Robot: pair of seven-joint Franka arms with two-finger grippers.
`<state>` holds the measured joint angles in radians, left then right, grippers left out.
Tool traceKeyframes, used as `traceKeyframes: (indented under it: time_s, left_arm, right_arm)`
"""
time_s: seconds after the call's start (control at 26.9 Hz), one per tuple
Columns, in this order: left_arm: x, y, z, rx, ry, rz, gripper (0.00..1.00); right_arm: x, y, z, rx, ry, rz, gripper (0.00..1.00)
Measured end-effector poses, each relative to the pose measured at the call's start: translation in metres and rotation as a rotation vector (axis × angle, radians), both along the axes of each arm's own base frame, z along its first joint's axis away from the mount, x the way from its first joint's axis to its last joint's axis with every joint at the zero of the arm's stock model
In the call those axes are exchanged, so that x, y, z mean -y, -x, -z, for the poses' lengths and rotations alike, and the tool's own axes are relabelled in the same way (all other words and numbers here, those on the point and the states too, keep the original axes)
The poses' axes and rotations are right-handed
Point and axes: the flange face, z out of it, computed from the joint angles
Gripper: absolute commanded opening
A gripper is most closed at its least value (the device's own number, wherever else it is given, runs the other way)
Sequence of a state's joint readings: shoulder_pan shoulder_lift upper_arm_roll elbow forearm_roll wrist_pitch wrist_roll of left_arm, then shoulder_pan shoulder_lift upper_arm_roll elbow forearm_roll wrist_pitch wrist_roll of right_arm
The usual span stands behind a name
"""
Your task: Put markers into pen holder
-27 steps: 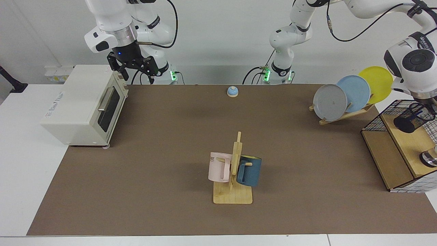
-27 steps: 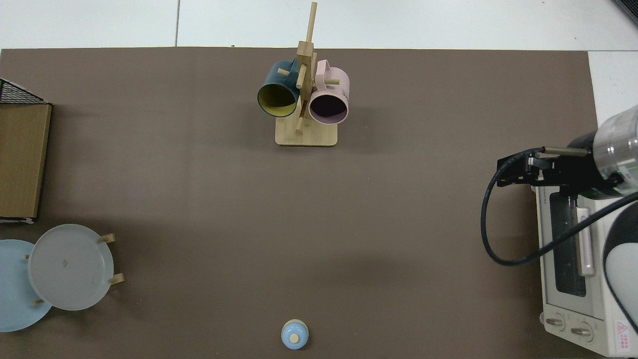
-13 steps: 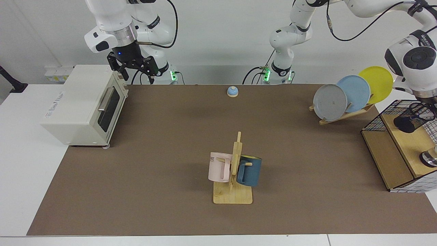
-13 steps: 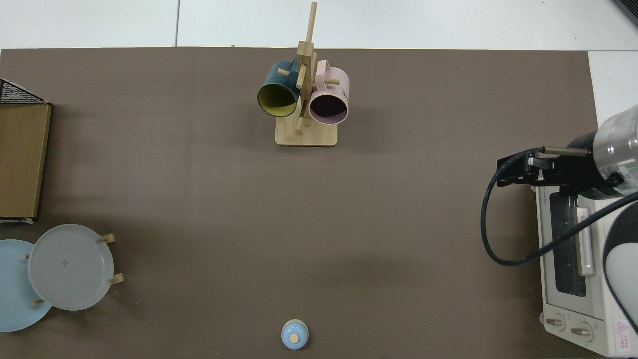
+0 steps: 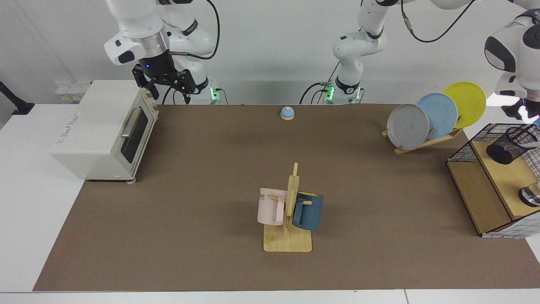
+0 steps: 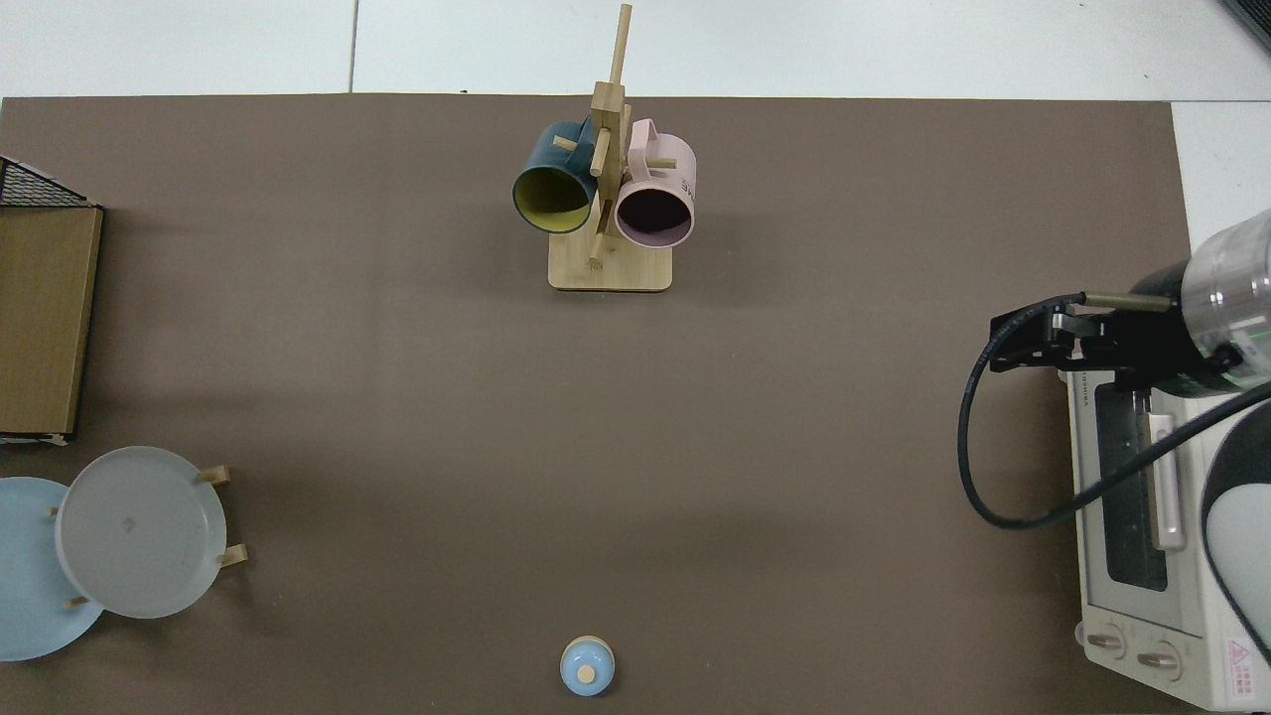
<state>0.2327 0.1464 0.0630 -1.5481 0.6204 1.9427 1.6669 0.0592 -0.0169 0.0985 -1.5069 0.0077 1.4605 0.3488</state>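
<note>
Nearest you, the mug rack [image 5: 288, 236] stands on the brown mat [image 5: 190, 211] of the table [image 5: 25, 190], with a pink mug [image 5: 270, 207] and a blue mug [image 5: 309, 211] hung on either side of its post.

Further back, on the left arm's side, the pen holder [image 5: 508, 145] sits on a wooden shelf [image 5: 504, 177] inside a wire basket [image 5: 464, 147], with its open mouth uppermost. The top view does not show the holder. The left pincer [image 5: 528, 112] hangs above the holder, clear of its rim and half cut off by the picture's edge, so you cannot tell its state. A blue speck [image 5: 537, 123] shows at that edge just under the pincer. You cannot tell whether it is the marker, and no long axis or heading can be read.

Behind the basket, three plates [image 5: 436, 114] lean in a wooden stand: grey, blue and yellow. Across the table is a white toaster oven [image 5: 101, 131] with its door shut.

At the far edge of the mat a small blue bell [image 5: 287, 112] stands alone. The right arm waits there. Its right pincer [image 5: 167, 90] is above the oven's far corner, spread wide and holding nothing. From above, it sits just past the oven's end.
</note>
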Motion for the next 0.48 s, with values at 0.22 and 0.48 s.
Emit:
traceKeyframes:
  time_s: [0.22, 0.48]
  left_arm:
    - [0.034, 0.017, -0.054, 0.093, 0.123, -0.014, 1.00]
    - [0.040, 0.051, -0.079, 0.152, 0.298, -0.179, 1.00]
  right_arm:
    - [0.000, 0.000, 0.000, 0.000, 0.000, 0.000, 1.00]
    - [0.000, 0.000, 0.000, 0.000, 0.000, 0.000, 1.00]
